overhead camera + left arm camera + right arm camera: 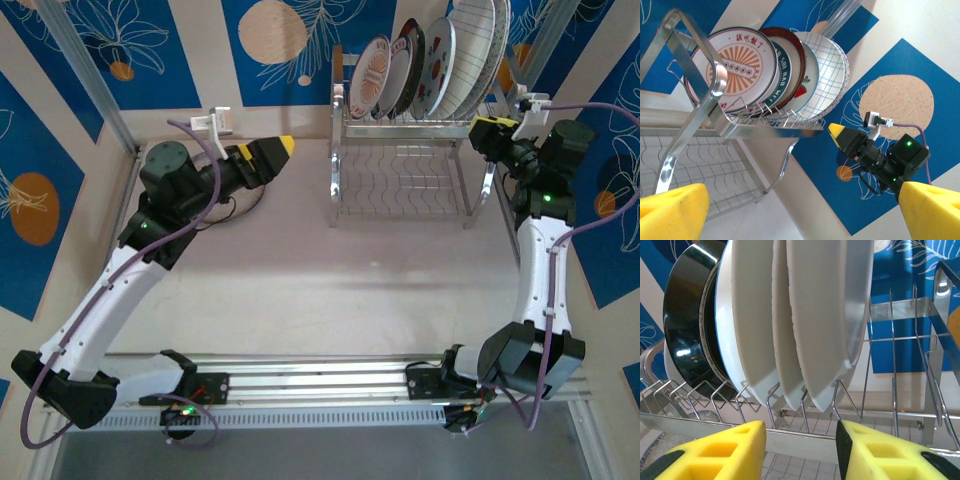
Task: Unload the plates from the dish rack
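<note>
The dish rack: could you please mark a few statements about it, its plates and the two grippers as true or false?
1. The plates stand on edge in the upper tier of the dish rack. True.
2. The left gripper holds a plate. False: it is open and empty, left of the rack.
3. The right gripper is at the rack's right end. True.
4. The sunburst plate stands at the row's right end. False: it is at the left end.

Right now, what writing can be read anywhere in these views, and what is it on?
"該吃飯了": red characters along the top of the sunburst plate, in the left wrist view.
"HAO WEI": white letters on the green-banded plate behind it; the letters just before them are too blurred to read.
Nothing else is legible.
</note>
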Tool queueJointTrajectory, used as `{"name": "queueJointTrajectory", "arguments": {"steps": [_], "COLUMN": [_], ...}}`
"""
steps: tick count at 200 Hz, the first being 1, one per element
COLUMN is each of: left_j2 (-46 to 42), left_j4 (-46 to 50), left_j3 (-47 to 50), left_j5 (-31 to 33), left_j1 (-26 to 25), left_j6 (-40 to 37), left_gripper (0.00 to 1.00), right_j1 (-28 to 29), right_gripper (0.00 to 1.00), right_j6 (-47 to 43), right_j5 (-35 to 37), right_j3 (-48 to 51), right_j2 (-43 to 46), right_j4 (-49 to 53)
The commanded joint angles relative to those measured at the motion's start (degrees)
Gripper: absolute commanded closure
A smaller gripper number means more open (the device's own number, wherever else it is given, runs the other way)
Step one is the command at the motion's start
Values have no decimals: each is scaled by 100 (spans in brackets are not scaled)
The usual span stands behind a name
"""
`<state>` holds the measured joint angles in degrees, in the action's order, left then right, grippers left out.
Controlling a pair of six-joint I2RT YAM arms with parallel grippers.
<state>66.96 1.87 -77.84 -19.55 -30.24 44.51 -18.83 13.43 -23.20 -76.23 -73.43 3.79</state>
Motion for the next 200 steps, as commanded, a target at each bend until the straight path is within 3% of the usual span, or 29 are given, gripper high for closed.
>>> {"name": "queueJointTrajectory", "arguments": {"steps": [1,69,142,200], "left_j2": [-43,68,131,114], "left_j4": [-311,-425,-372,-284], "left_j3": [-11,33,-38,-47], "left_j5": [-216,-198,-86,-44], "left_j1": [-35,-34,-34,-35], "left_j6": [-35,154,266,313], "left_gripper": [3,3,3,3], "right_j1": [-11,-41,-196,-173], "right_gripper": [56,60,65,61], "right_j6": [-312,-751,-641,-741], "right_j5": [-317,-597,-1021,-1196], "right_j3": [-50,32,92,175], "right_j2": [-31,-240,-500,-602], "right_j4": [-686,-886,-1427,-1672]}}
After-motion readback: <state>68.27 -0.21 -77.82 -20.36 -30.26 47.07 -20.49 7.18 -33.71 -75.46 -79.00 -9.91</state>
